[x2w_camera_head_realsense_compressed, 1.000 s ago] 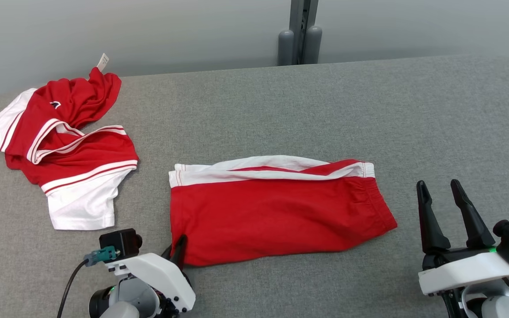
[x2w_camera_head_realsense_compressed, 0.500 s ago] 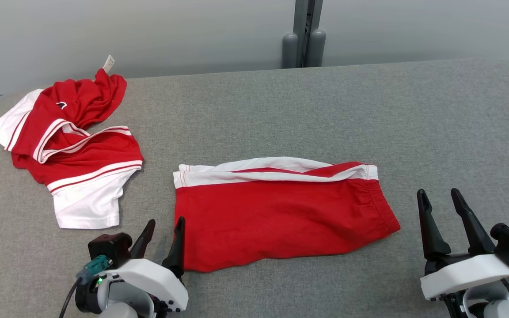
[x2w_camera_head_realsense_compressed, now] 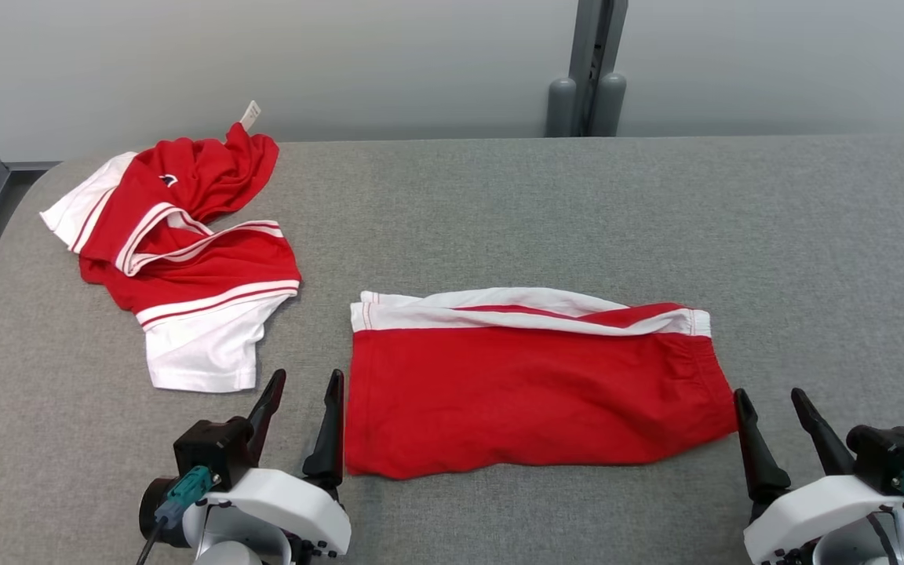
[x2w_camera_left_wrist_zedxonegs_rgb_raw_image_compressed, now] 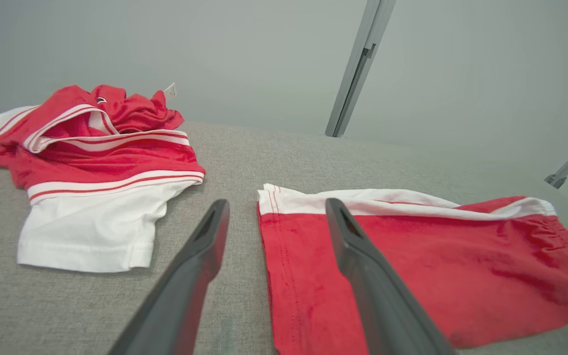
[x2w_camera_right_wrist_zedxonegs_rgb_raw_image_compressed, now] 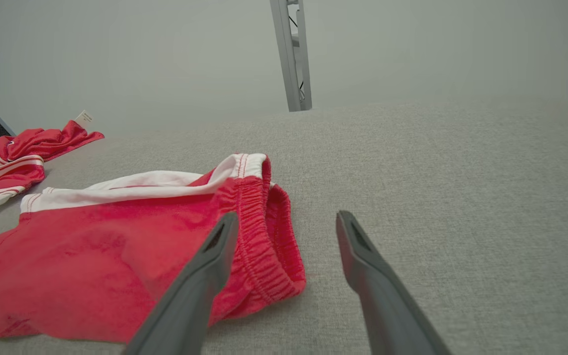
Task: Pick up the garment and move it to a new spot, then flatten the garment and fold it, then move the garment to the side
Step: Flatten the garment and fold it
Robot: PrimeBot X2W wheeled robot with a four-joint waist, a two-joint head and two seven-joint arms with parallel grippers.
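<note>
— Firstly, the surroundings. What lies around the grippers?
— One grey cloth-covered table [x2w_camera_head_realsense_compressed: 577, 204] runs under both of them. Ahead and to the left of the left gripper [x2w_camera_head_realsense_compressed: 308, 377] lies a crumpled red-and-white jersey [x2w_camera_head_realsense_compressed: 185, 251], with a white tag [x2w_camera_head_realsense_compressed: 250, 114] standing up at its far end. Well ahead of both grippers, past the table's far edge, a grey post [x2w_camera_head_realsense_compressed: 589, 78] rises against a pale wall.
— What stands in the way?
— The jersey lies near the left gripper's left finger. A strip of bare table separates it from the task garment.
— Where is the garment?
— The red shorts [x2w_camera_head_realsense_compressed: 530, 384] lie folded and flat on the table between the two grippers, with the white-banded edge turned away from them. The hem end lies just to the right of the left gripper's right finger; I cannot tell whether they touch. The elastic waistband end lies just to the left of the right gripper [x2w_camera_head_realsense_compressed: 770, 394], beside its left finger.
— What is the state of the grippers?
— Both are released, jaws spread, with nothing held between them. The fingers point away from the robot, low over the table.
— And the count?
— There are two garments, namely one pair of shorts and one jersey. There are two grippers with two dark fingers each, plus one tag, one post and one table.
</note>
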